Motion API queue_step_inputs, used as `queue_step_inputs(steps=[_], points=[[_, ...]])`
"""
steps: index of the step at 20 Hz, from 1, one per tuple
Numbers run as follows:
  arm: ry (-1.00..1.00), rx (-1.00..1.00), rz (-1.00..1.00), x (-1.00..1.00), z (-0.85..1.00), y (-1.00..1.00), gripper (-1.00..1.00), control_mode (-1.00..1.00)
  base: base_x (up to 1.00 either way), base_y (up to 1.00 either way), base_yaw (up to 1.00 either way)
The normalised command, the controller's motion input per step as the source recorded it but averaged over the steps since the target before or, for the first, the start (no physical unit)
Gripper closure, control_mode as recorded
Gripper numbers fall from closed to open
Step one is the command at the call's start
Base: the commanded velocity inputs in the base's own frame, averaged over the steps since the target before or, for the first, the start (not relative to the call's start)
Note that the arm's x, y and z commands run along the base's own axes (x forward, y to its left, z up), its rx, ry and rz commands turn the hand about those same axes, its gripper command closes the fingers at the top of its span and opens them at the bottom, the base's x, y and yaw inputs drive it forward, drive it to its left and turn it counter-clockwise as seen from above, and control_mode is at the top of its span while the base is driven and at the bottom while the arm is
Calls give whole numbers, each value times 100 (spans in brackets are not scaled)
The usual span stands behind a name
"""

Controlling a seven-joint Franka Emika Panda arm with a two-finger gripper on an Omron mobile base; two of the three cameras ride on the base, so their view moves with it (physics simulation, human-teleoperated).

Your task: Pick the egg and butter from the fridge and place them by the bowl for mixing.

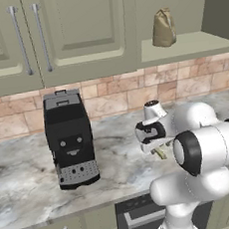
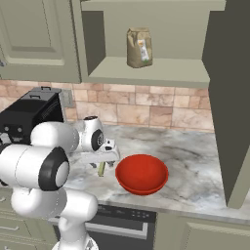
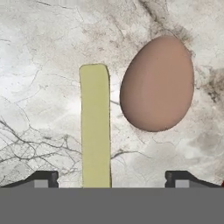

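Note:
The pale yellow-green butter (image 3: 94, 127) lies on the marble counter (image 3: 39, 65) beside the brownish-pink egg (image 3: 157, 84), a small gap between them. My gripper (image 3: 113, 177) hovers just above them, open, its fingertips (image 3: 41, 178) wide apart, with the butter's near end between them and closer to the left tip. From the right base view the gripper (image 2: 105, 158) hangs over the butter (image 2: 101, 169), just left of the red bowl (image 2: 142, 174). The left base view shows the gripper (image 1: 155, 145) above the butter (image 1: 161, 153). The fridge is out of view.
A black coffee machine (image 1: 69, 141) stands on the counter to the left (image 2: 29, 117). A brown paper bag (image 2: 139, 47) sits on the open shelf above. A tall cabinet side panel (image 2: 234, 107) bounds the counter on the right. A dark appliance front (image 2: 127, 222) sits below the counter edge.

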Motion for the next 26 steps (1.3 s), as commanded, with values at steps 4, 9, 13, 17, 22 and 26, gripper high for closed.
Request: queue_step_inputs(steps=[4,9,13,17,22,26], points=[[0,4,-3,-31,41,-14,-100,-100,0,0,0],[0,10,0,-38,42,-13,-100,-100,0,0,0],[0,10,0,-44,38,-17,-100,-100,0,0,0],[-2,8,0,-55,35,-15,-100,-100,0,0,0],[-6,2,-1,-67,24,-15,-100,-100,0,0,0],[-17,0,0,-71,18,-9,-100,-100,0,0,0]])
